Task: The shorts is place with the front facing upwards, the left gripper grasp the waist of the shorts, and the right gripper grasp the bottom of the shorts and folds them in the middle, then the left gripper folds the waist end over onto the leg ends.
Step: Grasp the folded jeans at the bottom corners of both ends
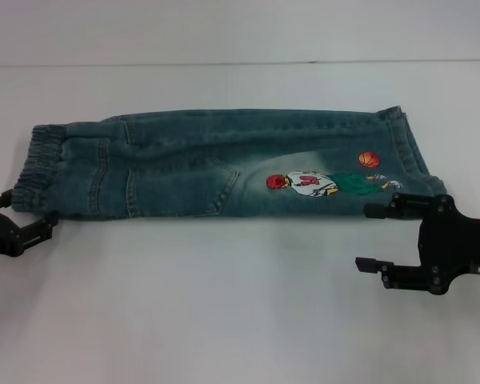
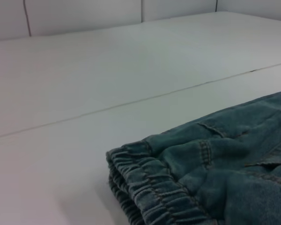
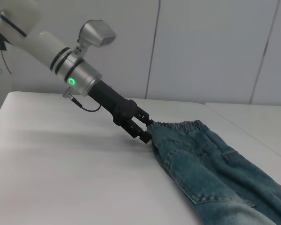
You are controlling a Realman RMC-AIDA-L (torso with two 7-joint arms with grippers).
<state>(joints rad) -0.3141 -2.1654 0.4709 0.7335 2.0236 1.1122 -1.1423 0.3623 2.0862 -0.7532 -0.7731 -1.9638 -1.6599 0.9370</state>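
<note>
The blue denim shorts [image 1: 208, 160] lie flat on the white table as one long strip, with the cartoon embroidery [image 1: 308, 184] facing up. The ruffled waist [image 1: 40, 168] is the left end, and it fills the near part of the left wrist view [image 2: 150, 187]. The bottom of the shorts, with its flat leg ends [image 1: 408, 148], is the right end. My left gripper [image 1: 32, 208] is open at the waist's near corner, also seen from the right wrist [image 3: 144, 127]. My right gripper [image 1: 372, 237] is open near the leg ends, its far finger above the shorts' near edge.
A white table [image 1: 224, 320] stretches all around the shorts. A seam line [image 1: 240, 64] crosses it beyond the shorts, and pale wall panels [image 3: 215, 47] stand behind the table.
</note>
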